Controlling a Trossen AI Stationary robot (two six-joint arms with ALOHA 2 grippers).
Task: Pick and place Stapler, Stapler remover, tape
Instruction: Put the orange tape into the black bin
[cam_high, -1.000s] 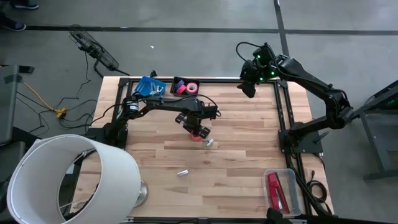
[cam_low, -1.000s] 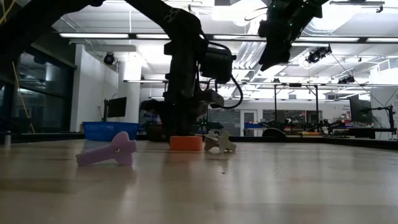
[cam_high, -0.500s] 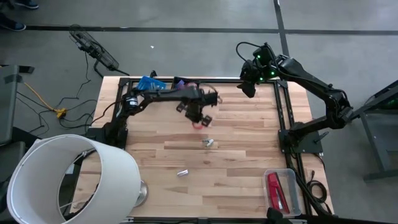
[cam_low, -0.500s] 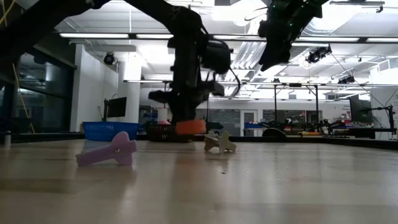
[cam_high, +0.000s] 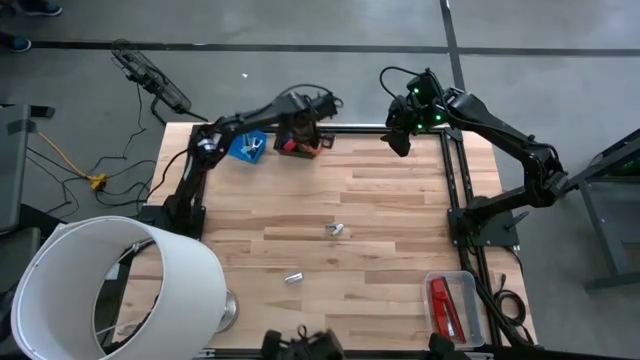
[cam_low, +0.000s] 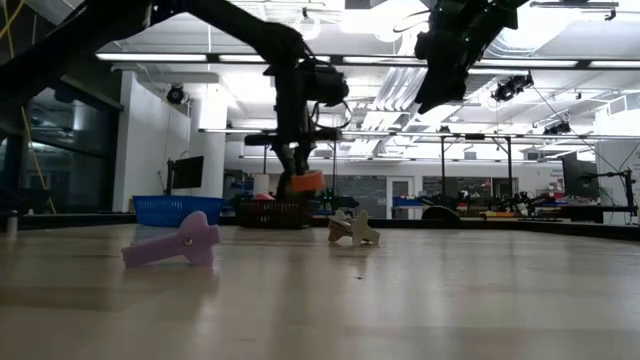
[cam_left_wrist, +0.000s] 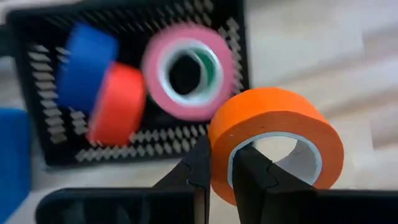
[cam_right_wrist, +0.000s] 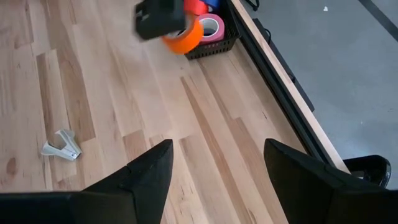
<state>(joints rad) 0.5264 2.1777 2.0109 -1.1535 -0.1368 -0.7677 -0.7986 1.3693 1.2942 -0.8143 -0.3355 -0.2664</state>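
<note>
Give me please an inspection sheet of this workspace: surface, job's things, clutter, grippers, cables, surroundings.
Surface: wooden table, black frame around it.
Job's things: orange tape roll in the left gripper; pink tape roll, red and blue rolls in the black basket; red stapler in a clear tray; two metal staple removers on the table.
Clutter: blue bin; white lampshade.
Grippers: left gripper shut on the roll's wall, beside the basket; right gripper open, raised at the far edge.
Cables: yellow cord on floor.
Surroundings: large hall behind.
</note>
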